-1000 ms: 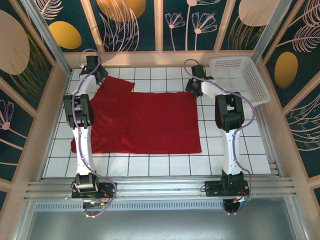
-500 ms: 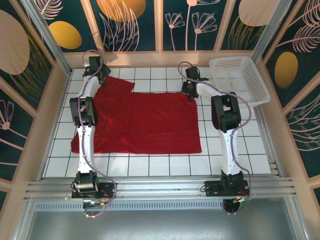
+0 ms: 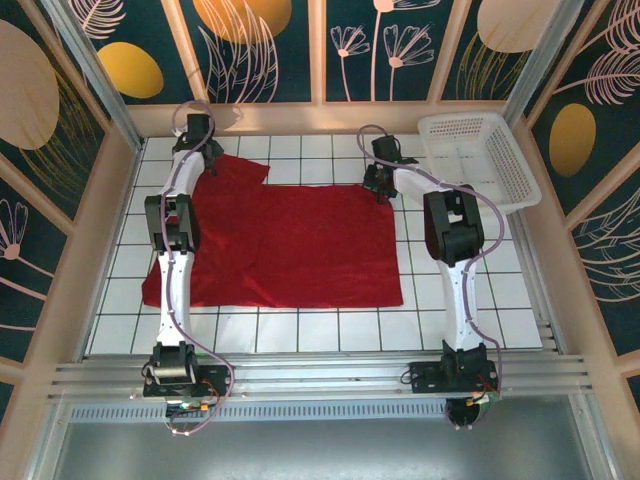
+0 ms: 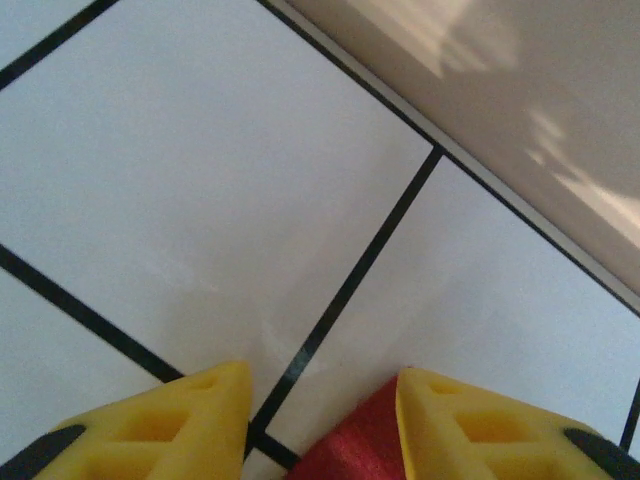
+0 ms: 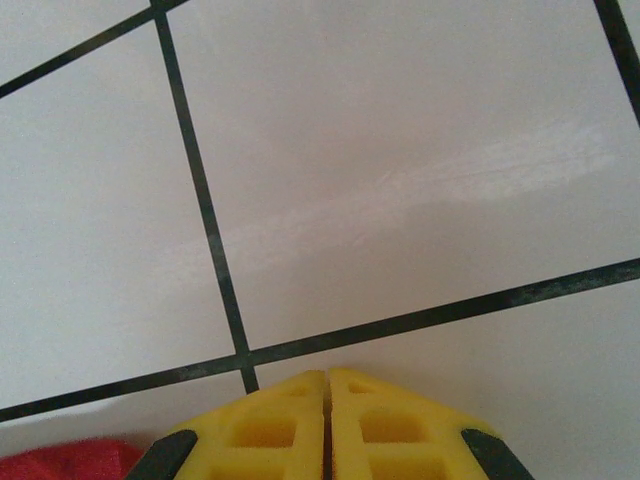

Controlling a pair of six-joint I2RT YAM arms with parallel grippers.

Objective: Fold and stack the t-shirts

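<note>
One deep-red t-shirt (image 3: pixel 290 245) lies spread flat across the white tiles. My left gripper (image 3: pixel 203 150) is at its far left corner, by the sleeve. In the left wrist view the left gripper (image 4: pixel 322 385) has its yellow fingers apart, and a tip of the red cloth (image 4: pixel 355 440) lies between them against the right finger. My right gripper (image 3: pixel 378 188) is on the shirt's far right corner. In the right wrist view the right gripper (image 5: pixel 327 375) is pressed shut, with a thin reddish line in the seam and red cloth (image 5: pixel 60 462) beside its left finger.
A white mesh basket (image 3: pixel 510 170) stands at the back right, tilted against the frame. The wooden back ledge (image 4: pixel 520 120) runs close ahead of the left gripper. Bare tiles lie in front of the shirt and to its right.
The left gripper came down to the sleeve corner and its jaws narrowed. The right gripper shifted slightly front-left and shut at the shirt's far right corner.
</note>
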